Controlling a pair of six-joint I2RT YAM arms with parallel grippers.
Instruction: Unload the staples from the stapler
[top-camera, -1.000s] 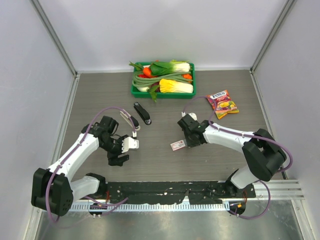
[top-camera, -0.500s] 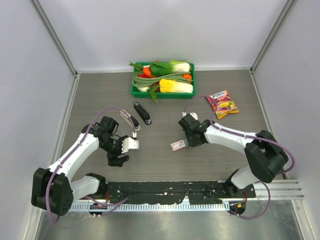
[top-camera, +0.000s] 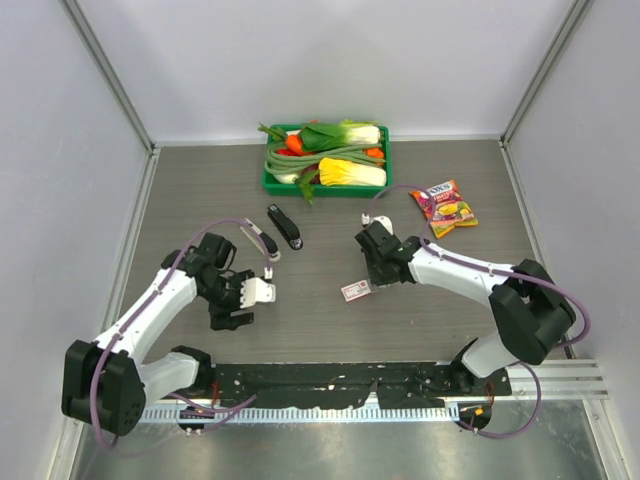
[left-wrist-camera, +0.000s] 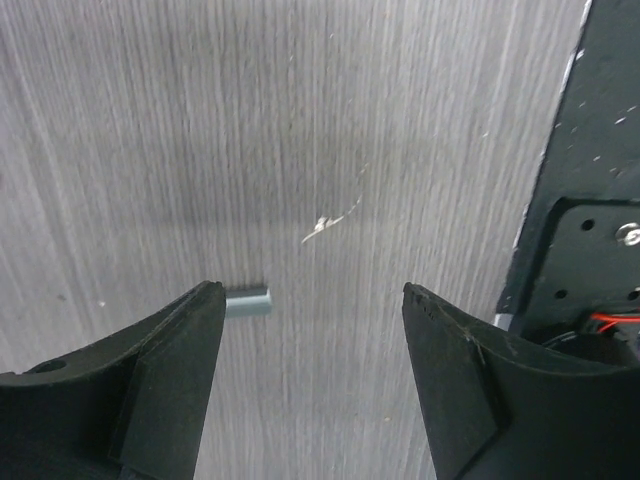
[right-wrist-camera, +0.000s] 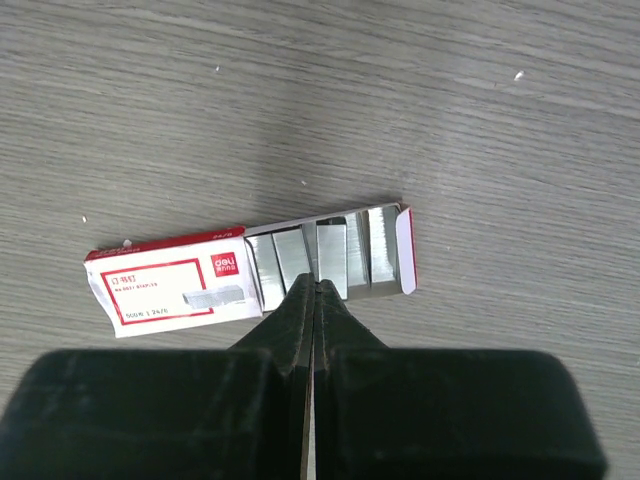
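A tiny grey strip of staples (left-wrist-camera: 250, 301) lies on the table just inside my left gripper's left finger (left-wrist-camera: 160, 380). The left gripper (left-wrist-camera: 312, 300) is open with nothing between its jaws; from above the left gripper (top-camera: 232, 318) hangs near the table's front left. The slim white and grey stapler (top-camera: 268, 247) lies on the table behind it, apart from both grippers. My right gripper (right-wrist-camera: 315, 281) is shut, its tips over the open end of a pink-and-white staple box (right-wrist-camera: 175, 285); from above the right gripper (top-camera: 373, 279) sits beside that box (top-camera: 355, 290).
A black stapler (top-camera: 285, 227) lies beside the white one. A green tray (top-camera: 272, 183) of vegetables stands at the back, with a snack packet (top-camera: 445, 207) to its right. The black base rail (left-wrist-camera: 590, 200) runs close in front of the left gripper.
The left gripper has shifted slightly left and toward the front and opened a little wider. The right gripper has edged slightly back and stays shut.
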